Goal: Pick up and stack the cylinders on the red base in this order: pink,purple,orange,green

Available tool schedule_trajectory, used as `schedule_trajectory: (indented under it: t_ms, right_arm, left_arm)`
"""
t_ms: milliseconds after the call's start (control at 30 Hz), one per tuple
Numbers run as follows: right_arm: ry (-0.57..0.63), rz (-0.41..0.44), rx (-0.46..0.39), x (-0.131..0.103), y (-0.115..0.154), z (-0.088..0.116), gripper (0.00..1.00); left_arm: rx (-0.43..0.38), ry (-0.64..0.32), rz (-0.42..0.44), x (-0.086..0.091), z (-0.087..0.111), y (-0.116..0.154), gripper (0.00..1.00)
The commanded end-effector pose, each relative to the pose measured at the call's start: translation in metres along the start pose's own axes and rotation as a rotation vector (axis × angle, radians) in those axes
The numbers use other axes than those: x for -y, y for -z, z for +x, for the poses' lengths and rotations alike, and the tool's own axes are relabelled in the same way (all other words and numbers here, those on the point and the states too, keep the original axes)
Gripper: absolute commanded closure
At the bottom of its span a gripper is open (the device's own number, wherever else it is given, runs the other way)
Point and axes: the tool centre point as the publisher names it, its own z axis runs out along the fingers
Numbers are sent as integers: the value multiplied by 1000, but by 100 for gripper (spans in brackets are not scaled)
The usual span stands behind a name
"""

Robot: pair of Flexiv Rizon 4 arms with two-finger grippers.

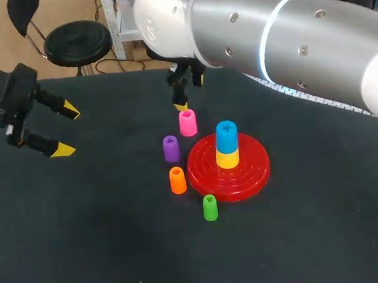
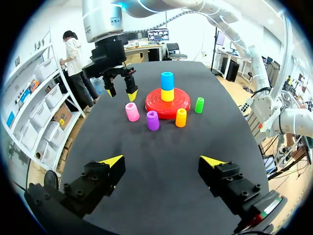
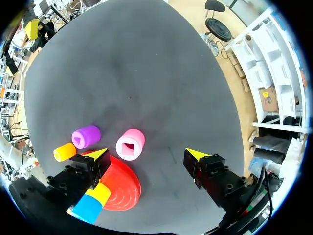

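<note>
The red base [image 1: 256,175] carries a yellow cylinder [image 1: 227,158] with a blue one [image 1: 226,136] on top. Pink [image 1: 187,123], purple [image 1: 170,148], orange [image 1: 177,180] and green [image 1: 210,207] cylinders stand on the table along the base's left and front. My right gripper [image 1: 190,93] hangs open just behind and above the pink cylinder. In the right wrist view the pink cylinder [image 3: 130,144] shows its hollow top just ahead of the open fingers [image 3: 146,154], untouched. My left gripper [image 1: 67,130] is open and empty at the far left; its wrist view shows the whole group ahead, including the base [image 2: 154,104].
The table is a dark mat [image 1: 85,245] with wide bare room at the front and left. My right arm's thick grey link [image 1: 286,38] crosses the back right above the table. In the right wrist view purple [image 3: 86,136] and orange [image 3: 64,152] lie beside one finger.
</note>
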Motion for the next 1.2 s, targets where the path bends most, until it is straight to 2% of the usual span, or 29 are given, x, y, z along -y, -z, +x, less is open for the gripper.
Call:
schedule_trajectory:
  t_ms: [33,900,1200]
  right_arm:
    - [1,0,24,-5,-5,5,0]
    - [34,-36,-4,-12,-23,1,0]
    - [54,-27,-60,-17,-33,-3,0]
  left_arm:
    - [0,-1,-2,1,1,0,0]
    - [0,-1,-2,1,1,0,0]
    - [0,-1,-2,1,1,0,0]
